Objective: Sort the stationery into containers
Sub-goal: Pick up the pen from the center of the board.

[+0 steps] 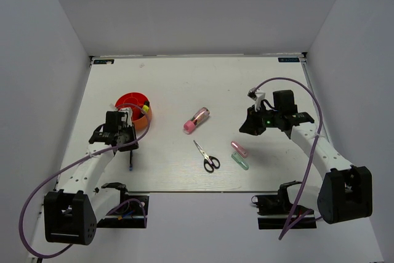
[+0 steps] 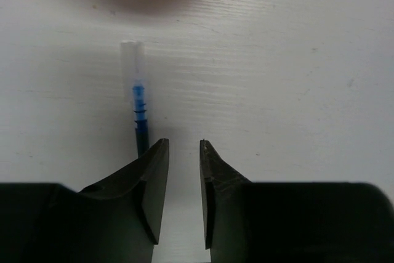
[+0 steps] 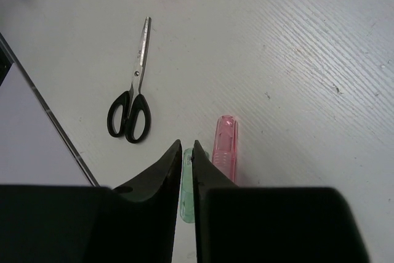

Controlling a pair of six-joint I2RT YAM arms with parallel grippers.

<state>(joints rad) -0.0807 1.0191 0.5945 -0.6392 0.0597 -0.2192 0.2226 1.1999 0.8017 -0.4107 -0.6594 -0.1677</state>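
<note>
Top view: white table (image 1: 184,84) is sitting between white walls (image 1: 49,41). Pot (image 1: 123,98) is standing left; tube (image 1: 197,119) and scissors (image 1: 207,157) are lying mid-table. Left arm (image 1: 92,167) is leaning toward pot, right arm (image 1: 314,146) is angling inward.

Left wrist: left gripper (image 2: 183,143) is pointing down at bare table, jaws slightly apart, gripping nothing. Pen (image 2: 139,112) is lying just left of the gap.

Right wrist: right gripper (image 3: 188,144) is hanging above green capsule (image 3: 186,198), jaws nearly closed, empty. Pink capsule (image 3: 225,146) is lying alongside.

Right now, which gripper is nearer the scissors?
Right. The right gripper hangs over the capsule-shaped pieces, and the scissors lie close beside them. The left gripper is across the table by the red-orange pot, next to a blue pen.
</note>
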